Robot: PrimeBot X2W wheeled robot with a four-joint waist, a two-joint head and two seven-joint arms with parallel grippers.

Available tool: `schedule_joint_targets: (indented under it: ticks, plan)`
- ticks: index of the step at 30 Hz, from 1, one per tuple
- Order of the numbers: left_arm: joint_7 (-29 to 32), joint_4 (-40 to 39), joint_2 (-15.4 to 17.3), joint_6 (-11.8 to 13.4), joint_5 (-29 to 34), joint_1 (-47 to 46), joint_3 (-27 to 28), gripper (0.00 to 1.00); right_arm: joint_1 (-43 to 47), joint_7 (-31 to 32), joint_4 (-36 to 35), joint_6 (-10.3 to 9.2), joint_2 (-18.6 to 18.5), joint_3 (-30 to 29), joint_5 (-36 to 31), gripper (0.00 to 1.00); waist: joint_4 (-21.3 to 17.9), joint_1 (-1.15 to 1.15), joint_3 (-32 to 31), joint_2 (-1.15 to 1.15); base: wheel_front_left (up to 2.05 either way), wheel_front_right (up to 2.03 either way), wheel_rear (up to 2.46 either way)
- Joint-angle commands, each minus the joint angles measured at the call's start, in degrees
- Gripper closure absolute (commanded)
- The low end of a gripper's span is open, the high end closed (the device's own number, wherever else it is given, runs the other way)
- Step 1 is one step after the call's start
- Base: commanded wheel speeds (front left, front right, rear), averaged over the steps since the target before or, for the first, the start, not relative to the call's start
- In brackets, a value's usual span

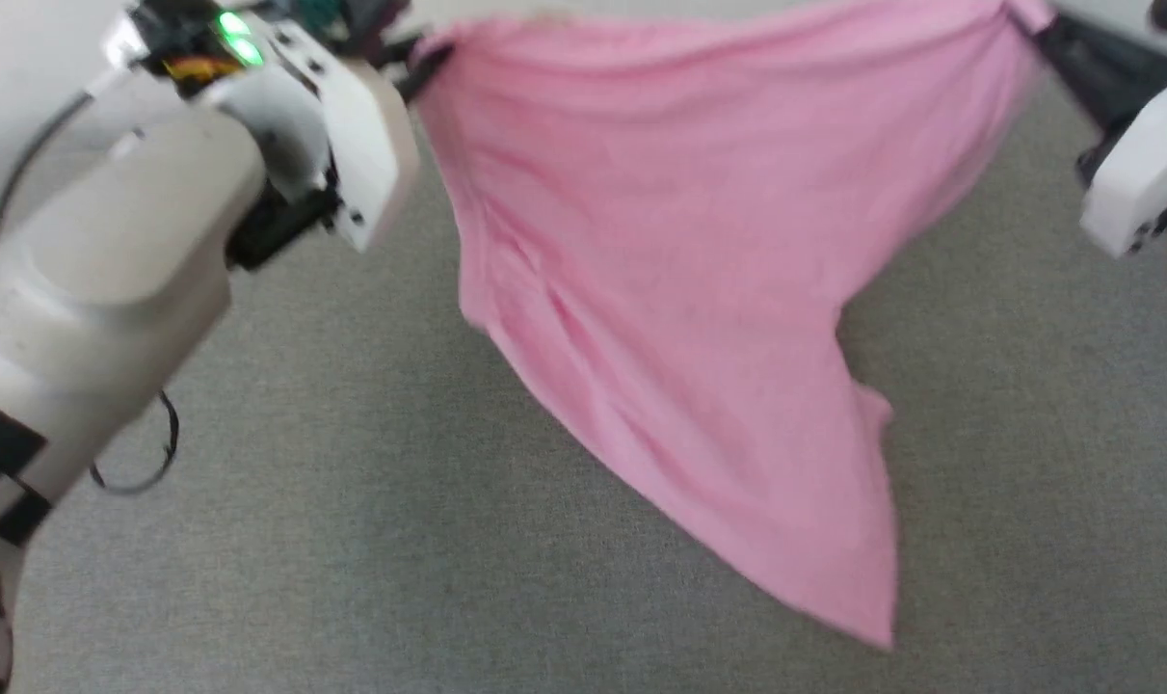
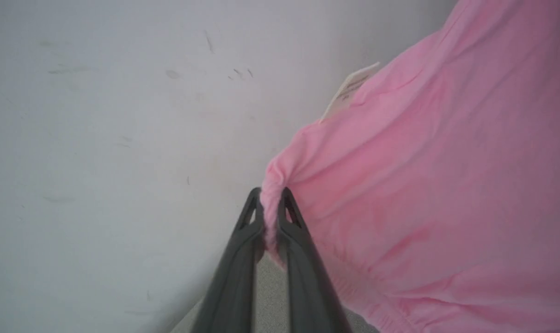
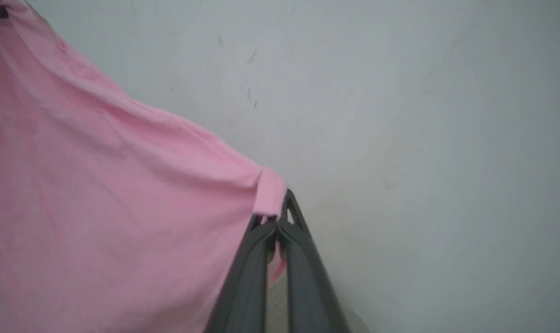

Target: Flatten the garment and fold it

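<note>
Left gripper [image 2: 271, 199], right gripper [image 3: 276, 218] on garment [image 1: 679, 289] corners

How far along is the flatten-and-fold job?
Picked up: the left gripper and right gripper are each shut on an edge of the garment, holding it stretched in the air. In hand: spreading it; it hangs creased, to a point. Left: laying it flat on the grey surface, then folding.

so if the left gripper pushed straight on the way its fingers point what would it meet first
The left gripper is shut on a bunched edge of the pink knit garment. Past that pinched cloth, the pale scuffed wall looks like the first thing ahead, though how far is unclear.
</note>
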Motion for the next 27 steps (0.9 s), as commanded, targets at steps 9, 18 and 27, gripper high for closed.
schedule_joint_targets:
  ticks: [9, 18, 27]
  plan:
    - [-7.78, 1.86, -0.43, 3.74, 4.87, -12.4, 4.75, 1.0, -9.77, -2.42, 2.78, -0.06, 4.45, -11.1, -10.34, 1.0, 2.65, 0.01, 2.03, 0.0, 0.0, 0.0, 0.0]
    - [-12.61, 6.16, -2.35, 7.32, 7.68, -25.71, 9.21, 1.0, -25.17, -0.51, 6.61, -0.06, 7.85, -17.61, -20.46, 1.0, 4.8, 0.01, 13.27, 0.0, 0.0, 0.0, 0.0]
    - [-17.63, 11.03, -3.31, 8.82, 7.44, -30.27, 12.37, 1.0, -34.28, -1.21, 11.38, -0.06, 10.85, -19.98, -25.12, 1.0, 5.81, 0.01, 20.57, 0.0, 0.0, 0.0, 0.0]
